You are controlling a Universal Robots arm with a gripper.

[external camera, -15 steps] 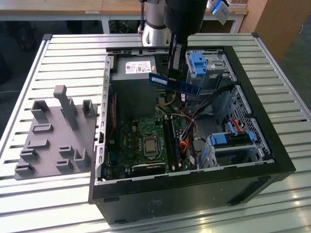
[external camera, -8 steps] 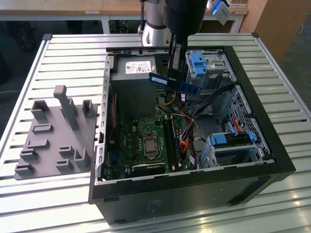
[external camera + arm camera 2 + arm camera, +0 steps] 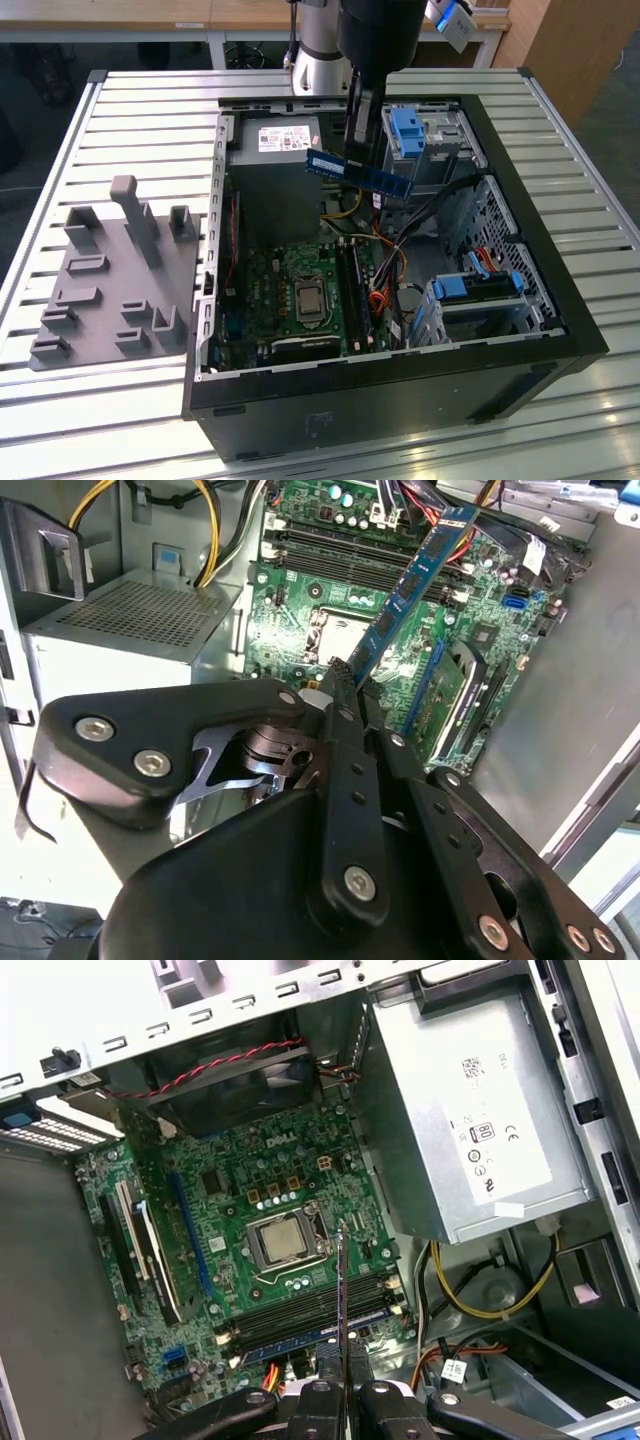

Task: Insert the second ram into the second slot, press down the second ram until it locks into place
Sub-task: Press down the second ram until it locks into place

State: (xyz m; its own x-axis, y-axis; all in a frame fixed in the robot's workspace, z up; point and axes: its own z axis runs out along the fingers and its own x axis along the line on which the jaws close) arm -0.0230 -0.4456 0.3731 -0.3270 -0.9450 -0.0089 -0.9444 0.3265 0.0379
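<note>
Black two-finger tool [image 3: 358, 152] is clenched on the second ram [image 3: 372, 176], a long thin blue circuit-board stick with black chips. The stick hangs in the air above the green motherboard [image 3: 288, 292], well apart from it, inside the open black computer case [image 3: 400, 405] on the slatted metal surface [image 3: 140, 110]. In the first wrist view the stick [image 3: 341, 1290] shows edge-on over the long black memory slots [image 3: 300, 1312] at the motherboard's edge; one slot there carries a blue strip [image 3: 300, 1333]. In the second wrist view the stick [image 3: 420, 580] slants out from the tool [image 3: 343, 680].
</note>
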